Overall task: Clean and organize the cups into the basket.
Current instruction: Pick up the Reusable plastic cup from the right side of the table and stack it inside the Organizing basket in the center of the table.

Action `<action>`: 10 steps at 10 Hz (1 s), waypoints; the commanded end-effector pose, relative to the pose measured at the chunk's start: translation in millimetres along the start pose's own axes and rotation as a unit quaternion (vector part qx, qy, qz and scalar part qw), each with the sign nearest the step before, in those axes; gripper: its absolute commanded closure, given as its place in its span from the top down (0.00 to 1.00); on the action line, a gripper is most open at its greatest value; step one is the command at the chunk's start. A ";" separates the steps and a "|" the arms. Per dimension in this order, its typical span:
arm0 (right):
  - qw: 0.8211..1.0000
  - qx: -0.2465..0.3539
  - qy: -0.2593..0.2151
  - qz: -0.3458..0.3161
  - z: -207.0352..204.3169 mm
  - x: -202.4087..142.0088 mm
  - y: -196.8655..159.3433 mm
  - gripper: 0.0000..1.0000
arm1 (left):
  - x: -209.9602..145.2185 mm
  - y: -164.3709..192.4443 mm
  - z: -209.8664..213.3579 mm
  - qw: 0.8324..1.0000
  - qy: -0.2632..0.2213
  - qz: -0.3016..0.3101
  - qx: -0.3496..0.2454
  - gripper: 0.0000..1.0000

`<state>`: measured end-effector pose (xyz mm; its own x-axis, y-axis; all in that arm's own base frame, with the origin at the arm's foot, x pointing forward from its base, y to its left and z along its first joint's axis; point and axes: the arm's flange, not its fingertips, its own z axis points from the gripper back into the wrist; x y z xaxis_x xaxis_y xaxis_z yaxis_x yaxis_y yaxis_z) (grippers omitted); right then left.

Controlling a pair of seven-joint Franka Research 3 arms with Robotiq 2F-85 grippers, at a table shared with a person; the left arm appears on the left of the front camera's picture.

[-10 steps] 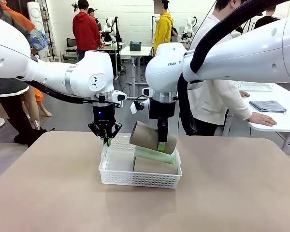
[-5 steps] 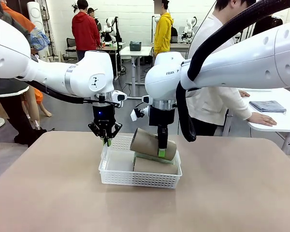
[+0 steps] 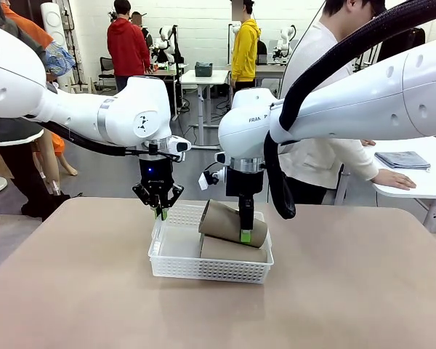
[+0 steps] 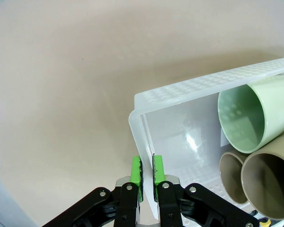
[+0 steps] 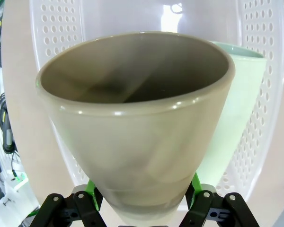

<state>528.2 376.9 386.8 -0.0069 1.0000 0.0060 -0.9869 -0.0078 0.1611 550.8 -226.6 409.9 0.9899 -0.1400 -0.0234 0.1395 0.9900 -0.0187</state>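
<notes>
Beige tabletop in the front view carries a shallow white lattice plastic basket (image 3: pixel 176 265), the right claw (image 3: pixel 245 231) on an arm lettered "FRA" pinching a tan matte cup (image 3: pixel 231 224) over it; left wrist view, left claw (image 4: pixel 146 174) pressed together above its corner; right wrist view, pale mint cup (image 5: pixel 236 109) beside.

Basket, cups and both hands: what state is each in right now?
Basket: upright on the table, left part bare.
Tan cup in the right hand: on its side, held above the other cups.
Green cup: lying on its side in the basket.
Lower tan cup: lying on its side in the basket.
Left hand: shut on the basket's far left rim.
Right hand: shut on the tan cup.
</notes>
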 end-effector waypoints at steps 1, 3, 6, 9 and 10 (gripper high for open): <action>1.000 -0.013 0.008 -0.005 -1.5 -3.1 -3.1 0.81 | -0.9 0.6 2.1 1.000 -0.002 0.001 0.000 0.00; 1.000 -0.014 0.006 -0.003 -1.2 -2.6 -2.1 1.00 | -0.9 0.6 2.1 1.000 -0.002 0.001 0.000 0.00; 1.000 -0.025 -0.001 -0.002 1.3 -6.2 5.0 1.00 | -0.9 0.6 2.1 1.000 -0.002 0.001 0.000 0.00; 0.997 -0.074 -0.037 -0.002 22.4 -28.9 34.2 1.00 | -0.9 0.6 2.1 1.000 -0.002 0.001 0.000 0.00; 0.995 -0.084 -0.053 0.003 32.3 -42.4 45.7 1.00 | -0.9 0.6 2.1 1.000 -0.002 0.001 0.000 0.00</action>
<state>515.0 360.5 424.9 0.0079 0.9980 0.0621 -0.9996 0.0062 0.0283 550.8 -226.5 409.9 0.9899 -0.1398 -0.0235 0.1394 0.9901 -0.0187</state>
